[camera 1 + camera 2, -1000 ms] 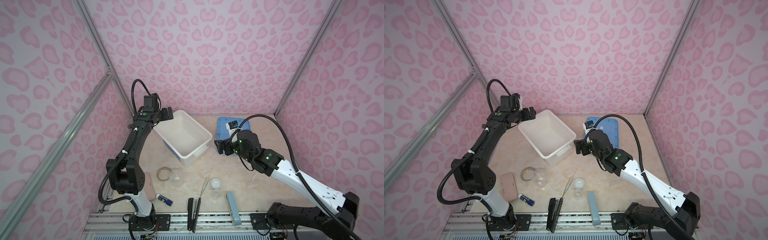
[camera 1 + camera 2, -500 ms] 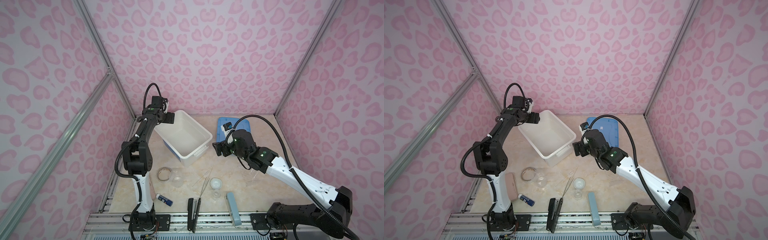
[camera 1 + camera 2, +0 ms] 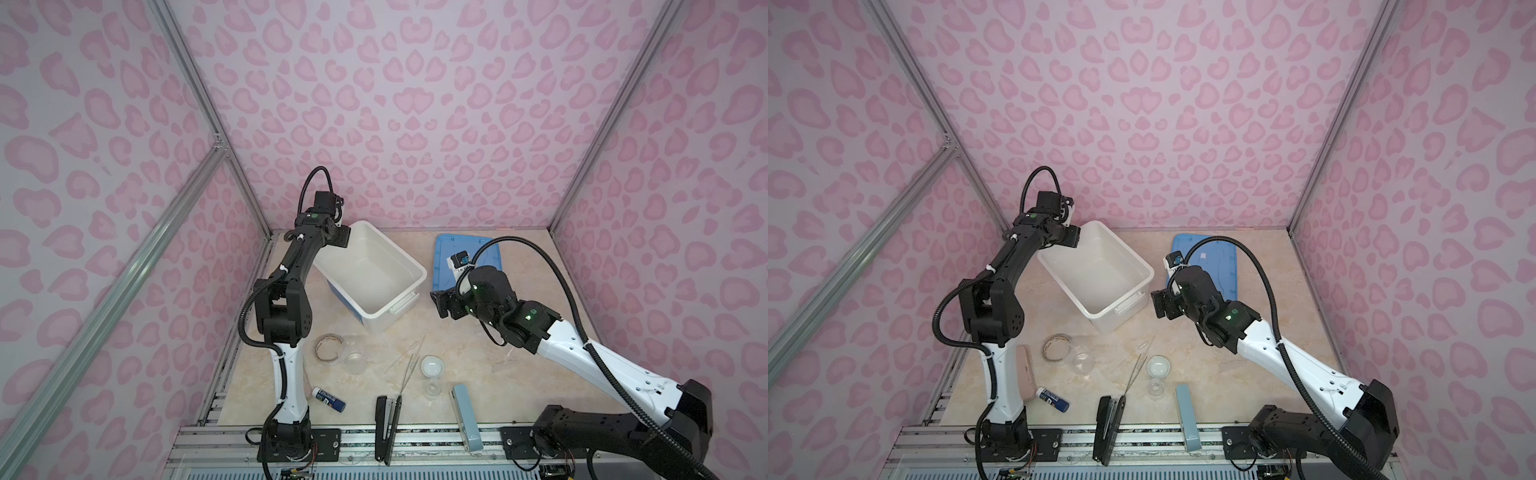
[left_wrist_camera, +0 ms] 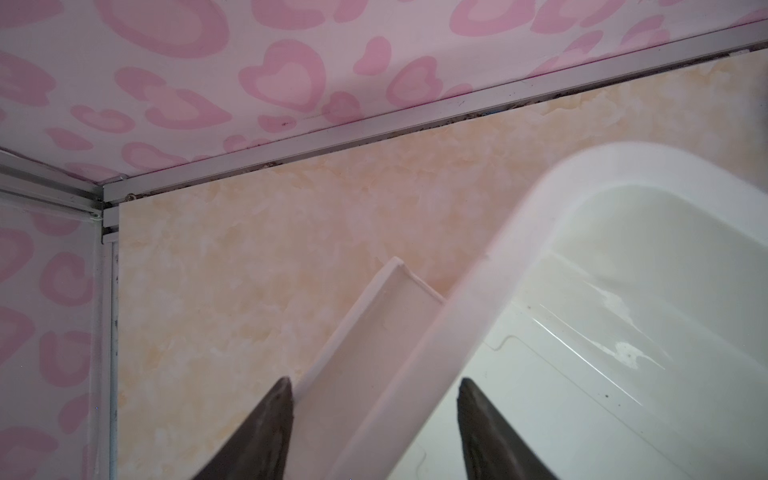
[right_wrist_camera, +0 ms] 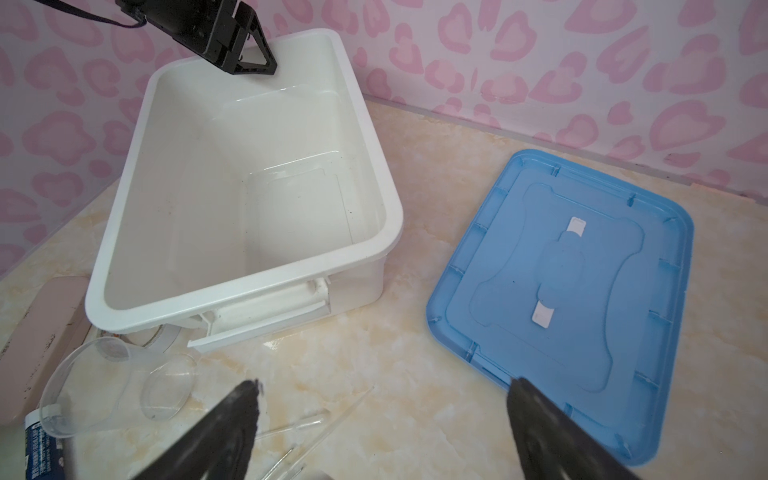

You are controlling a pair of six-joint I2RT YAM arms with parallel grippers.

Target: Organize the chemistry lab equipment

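The far rim of the white bin (image 5: 249,284) is being straddled by the left gripper (image 4: 374,384), jaws partly open, unclamped. The right gripper (image 5: 384,388) is being held wide open, empty, between bin and blue lid (image 5: 561,291). The beaker (image 5: 83,386), round dish (image 5: 168,388), droppers (image 3: 409,351) and small white dish (image 3: 432,366) are being shown lying toward the front edge of the counter (image 3: 498,365).

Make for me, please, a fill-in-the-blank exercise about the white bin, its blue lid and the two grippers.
1. The white bin is ____ inside.
2. The blue lid lies flat on the ____, beside the bin.
3. The left gripper has its jaws on either side of the bin's ____.
4. The right gripper is ____ and holds nothing.
Missing words: empty; table; rim; open.
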